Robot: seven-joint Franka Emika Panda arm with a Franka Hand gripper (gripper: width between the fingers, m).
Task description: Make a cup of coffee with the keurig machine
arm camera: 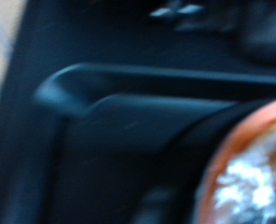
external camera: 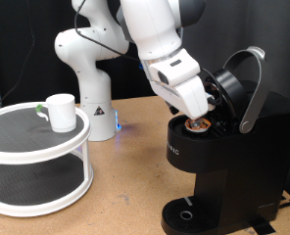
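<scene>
The black keurig machine (external camera: 233, 166) stands at the exterior view's right with its lid and silver-grey handle (external camera: 254, 86) raised. A small pod with a brown top (external camera: 196, 124) sits in the open chamber. My gripper (external camera: 208, 106) hangs just above the pod at the chamber's mouth, and its fingers are hidden against the black lid. The wrist view is blurred: it shows the machine's black body (arm camera: 129, 131) and the pod's brown rim (arm camera: 245, 177) very close. The white cup (external camera: 60, 111) stands on a round white stand at the left, far from the machine.
The white two-tier round stand (external camera: 37, 171) takes up the exterior view's left. The arm's white base (external camera: 91, 88) stands behind it. The round drip tray (external camera: 187, 212) at the machine's foot holds nothing. Wooden tabletop lies between the stand and the machine.
</scene>
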